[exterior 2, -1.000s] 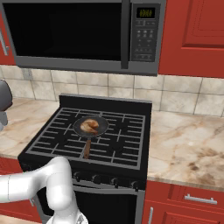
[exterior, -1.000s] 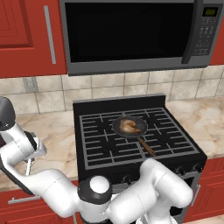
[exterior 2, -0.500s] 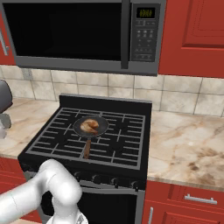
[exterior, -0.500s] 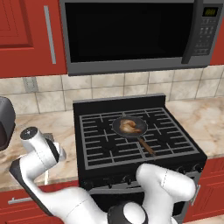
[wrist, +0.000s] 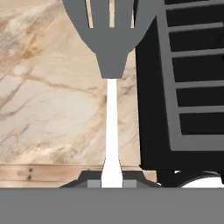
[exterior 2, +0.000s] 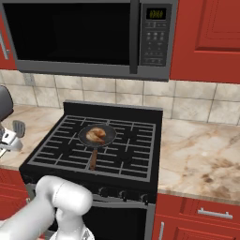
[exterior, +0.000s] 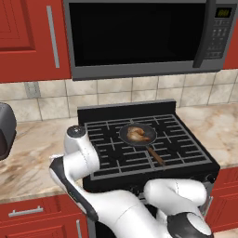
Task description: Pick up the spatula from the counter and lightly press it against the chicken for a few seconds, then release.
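White-handled spatula [wrist: 112, 109] sits pinched in our gripper [wrist: 112, 183]; we should lift it level, then swing toward the chicken [exterior 2: 96, 134] at three o'clock, pressing gently.

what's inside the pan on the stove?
One browned chicken piece lies in the pan, roughly centred. Dark pan floor shows around it. The floor directly under the chicken is covered, so nothing can be told about that part.
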You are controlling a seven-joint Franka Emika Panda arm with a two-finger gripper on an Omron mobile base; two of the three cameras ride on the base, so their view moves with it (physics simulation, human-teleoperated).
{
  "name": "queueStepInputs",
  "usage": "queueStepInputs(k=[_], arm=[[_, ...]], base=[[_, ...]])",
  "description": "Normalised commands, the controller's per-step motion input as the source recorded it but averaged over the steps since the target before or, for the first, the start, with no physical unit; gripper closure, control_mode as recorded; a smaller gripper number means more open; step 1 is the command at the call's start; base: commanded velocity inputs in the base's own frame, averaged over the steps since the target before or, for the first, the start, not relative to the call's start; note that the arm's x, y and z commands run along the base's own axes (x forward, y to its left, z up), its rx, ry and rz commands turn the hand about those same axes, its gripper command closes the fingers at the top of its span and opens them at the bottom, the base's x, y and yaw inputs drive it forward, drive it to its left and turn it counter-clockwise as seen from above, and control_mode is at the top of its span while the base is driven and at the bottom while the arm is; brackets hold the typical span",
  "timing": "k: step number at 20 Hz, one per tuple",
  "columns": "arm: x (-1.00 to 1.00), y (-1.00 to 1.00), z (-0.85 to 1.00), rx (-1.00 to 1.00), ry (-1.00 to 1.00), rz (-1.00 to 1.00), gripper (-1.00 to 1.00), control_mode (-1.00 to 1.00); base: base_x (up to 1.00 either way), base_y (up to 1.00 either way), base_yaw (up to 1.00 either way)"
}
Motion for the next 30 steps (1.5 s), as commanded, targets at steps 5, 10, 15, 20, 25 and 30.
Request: queueStepInputs(k=[5,10,15,20,25,30], arm=[[0.0,-0.6,0.51,0.12,0.2,-0.1,1.0,-1.0],[0.0,-0.64,0.39,0.1,0.24,-0.17,1.0,-1.0],[0.0,-0.39,0.09,0.05,0.13,-0.2,1.0,-1.0],[0.0,-0.39,0.0,0.03,0.02,-0.21,1.0,-1.0],[0.01,-0.42,0.0,0.01,0.04,-0.23,1.0,-1.0],[0.14,-0.42,0.07,0.06,0.08,-0.19,1.0,-1.0]], base=[[0.0,0.0,0.0],[0.0,0.0,0.0],[0.0,0.0,0.0],[0.0,0.0,0.0],[0.0,0.0,0.0],[0.0,0.0,0.0]])
